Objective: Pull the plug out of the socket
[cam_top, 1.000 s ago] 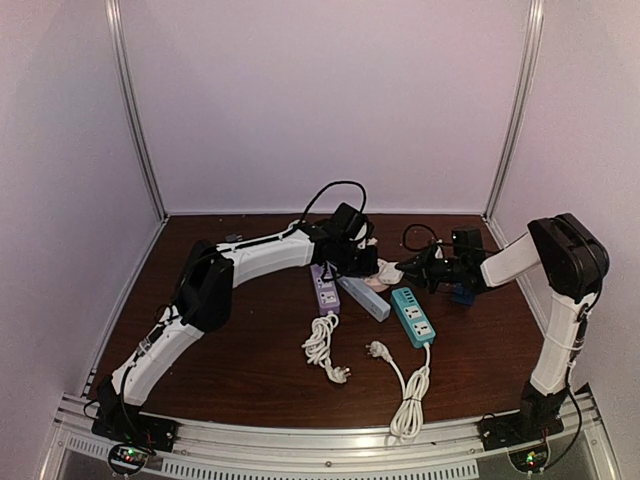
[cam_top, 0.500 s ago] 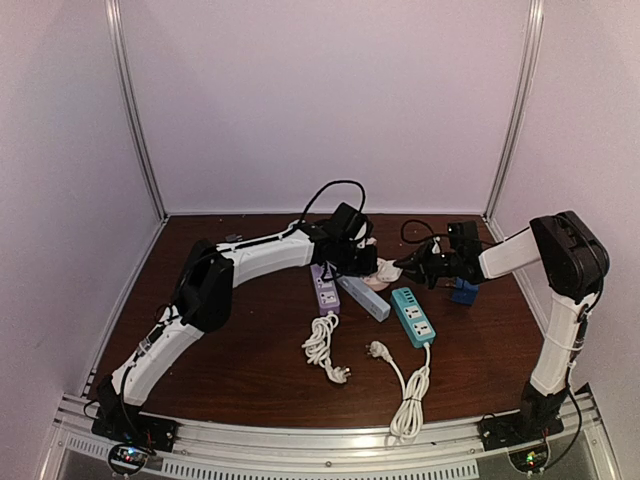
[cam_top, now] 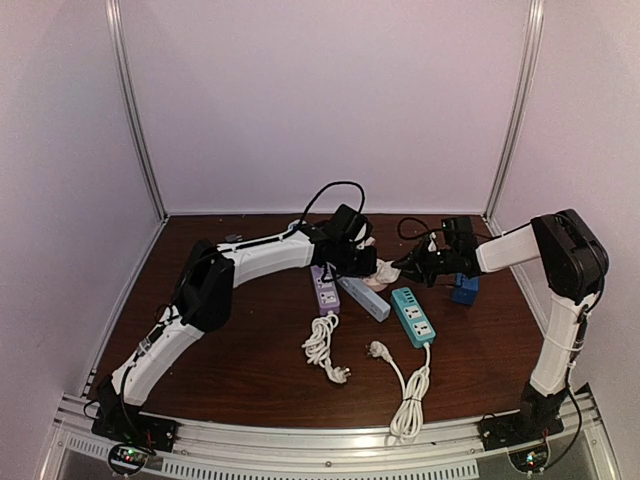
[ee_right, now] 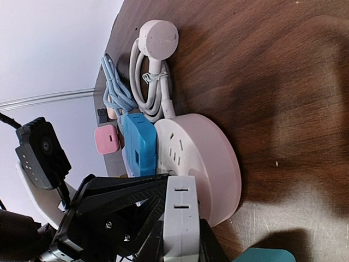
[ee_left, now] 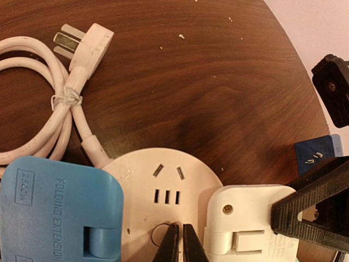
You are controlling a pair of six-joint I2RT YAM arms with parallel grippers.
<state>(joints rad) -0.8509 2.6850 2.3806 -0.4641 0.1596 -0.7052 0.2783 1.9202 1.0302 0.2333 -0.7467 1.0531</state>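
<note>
the right hand (ee_right: 182, 248) is clamped on the white plug (ee_right: 182, 204) at the bottom centre of its wrist view, which sits in the round white socket (ee_right: 207, 164); the left hand (ee_left: 178, 245), tips pinched together on nothing, rests on the socket face low in its view. if those tips skid, the light socket could lift with the plug, dragging the blue adapter (ee_left: 54, 210) along. the prongs are hidden, and from above both hands cover the socket.
</note>
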